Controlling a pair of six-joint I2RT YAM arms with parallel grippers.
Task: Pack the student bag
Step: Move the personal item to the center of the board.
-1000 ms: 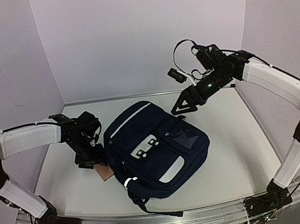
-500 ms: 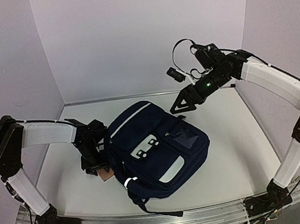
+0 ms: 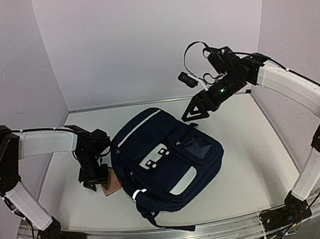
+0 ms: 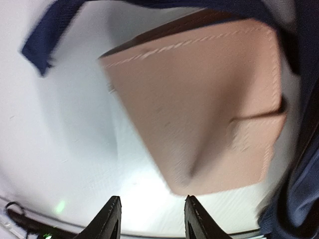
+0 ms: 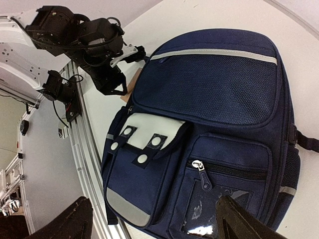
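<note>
The student bag (image 3: 168, 157) is a dark navy backpack lying flat mid-table; it also fills the right wrist view (image 5: 209, 119). A tan leather pouch (image 3: 110, 184) lies on the table at the bag's left side, partly under it, and shows large in the left wrist view (image 4: 199, 104). My left gripper (image 3: 95, 178) is open and empty, pointing down just left of the pouch; its fingertips (image 4: 110, 215) stand apart short of the pouch. My right gripper (image 3: 193, 113) is open and empty, held in the air above the bag's far right corner.
The white table (image 3: 253, 154) is walled at the back and both sides. An aluminium rail (image 3: 181, 234) runs along the near edge. The bag's black strap (image 3: 168, 224) trails toward the rail.
My left gripper has pulled back to the left and toward me, away from the bag's side. The pouch stays beside the bag. The right arm has not moved.
</note>
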